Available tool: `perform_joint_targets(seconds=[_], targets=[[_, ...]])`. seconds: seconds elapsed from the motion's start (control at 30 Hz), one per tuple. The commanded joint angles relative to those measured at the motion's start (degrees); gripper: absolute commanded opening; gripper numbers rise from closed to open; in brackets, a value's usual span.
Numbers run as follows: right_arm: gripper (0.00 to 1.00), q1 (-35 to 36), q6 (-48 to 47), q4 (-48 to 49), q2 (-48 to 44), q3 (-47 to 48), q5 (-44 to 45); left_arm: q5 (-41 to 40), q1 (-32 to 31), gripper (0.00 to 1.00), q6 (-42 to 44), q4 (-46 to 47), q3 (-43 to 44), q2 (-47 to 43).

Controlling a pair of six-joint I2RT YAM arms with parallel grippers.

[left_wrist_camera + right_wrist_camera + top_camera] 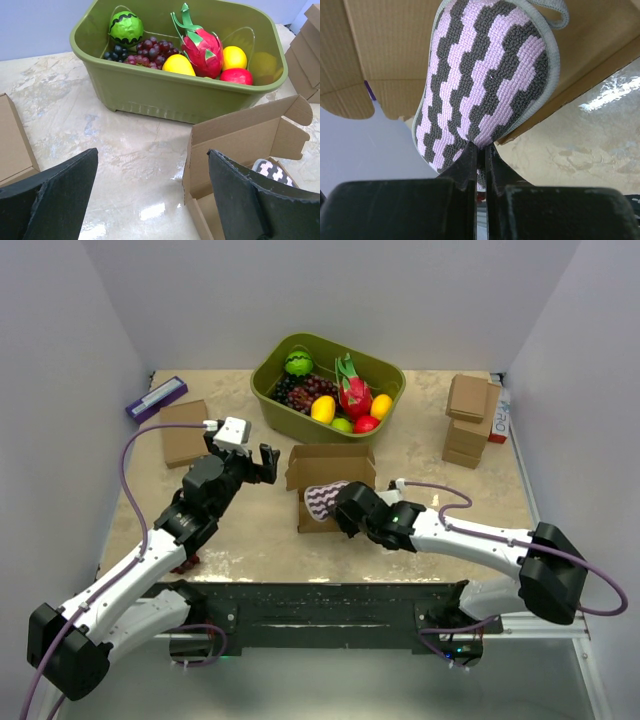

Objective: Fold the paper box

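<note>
**Top view**
- Paper box, one. Plain brown cardboard at the table's centre, just near of the green basin. It is a shallow tray only partly formed: the far panel stands upright with a rounded tab at each end, and the top is open.
- Striped cloth, one. Pink and dark zigzag, held up over the tray.
- Right gripper, one. At the box's near right side, clamped on the cloth.
- Left gripper, one. Just left of the box, jaws spread wide, holding nothing.
- Green basin, one. Far centre, filled with fruit.
- Flat brown box, one, far left.
- Purple item, one, in the far left corner.
- Stack of small brown boxes, one stack, far right. The number of boxes in it cannot be told.

**Left wrist view**
- Two dark fingers, well apart, with bare table between them.
- The paper box is to the right, with its tabbed panel upright.
- Basin contents:
  - one green striped ball
  - one dragon fruit
  - two yellow fruits
  - one red fruit
  - one heap of dark grapes

**Right wrist view**
- Two fingers pressed together, pinching the cloth's grey-bound edge.
- The cloth is held over the box's cardboard.
</note>
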Motion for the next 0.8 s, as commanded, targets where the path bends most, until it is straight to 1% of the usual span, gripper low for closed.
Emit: perform_joint_targets(seconds=[0.0, 0.13, 0.2, 0.53, 0.6, 0.7, 0.77], targets=[[0.00, 0.0, 4.3, -1.9, 0.6, 1.1, 3.8, -0.5, 0.3, 0.95, 0.7, 1.5, 2.3, -0.2], [0.00, 0.0, 3.9, -4.1, 2.5, 2.5, 3.2, -0.2, 0.2, 0.95, 0.6, 1.5, 2.3, -0.4], [0.00, 0.0, 4.3, -3.4, 3.5, 1.8, 3.1, -0.1, 0.2, 0.95, 0.5, 1.4, 2.3, -0.6], [0.12, 0.0, 5.5, 1.0, 6.4, 0.8, 4.8, -0.2, 0.2, 0.95, 0.8, 1.3, 2.4, -0.6], [0.13, -0.1, 5.8, 1.9, 6.9, 0.6, 4.8, -0.2, 0.2, 0.95, 0.9, 1.3, 2.6, -0.7], [0.28, -0.3, 5.9, 2.8, 7.8, 0.3, 4.5, -0.3, 0.2, 0.96, 1.1, 1.2, 2.5, -0.9], [0.34, -0.6, 5.0, 4.8, 7.8, -0.3, 4.1, -0.3, 0.2, 0.96, 1.1, 1.3, 2.5, -1.0]])
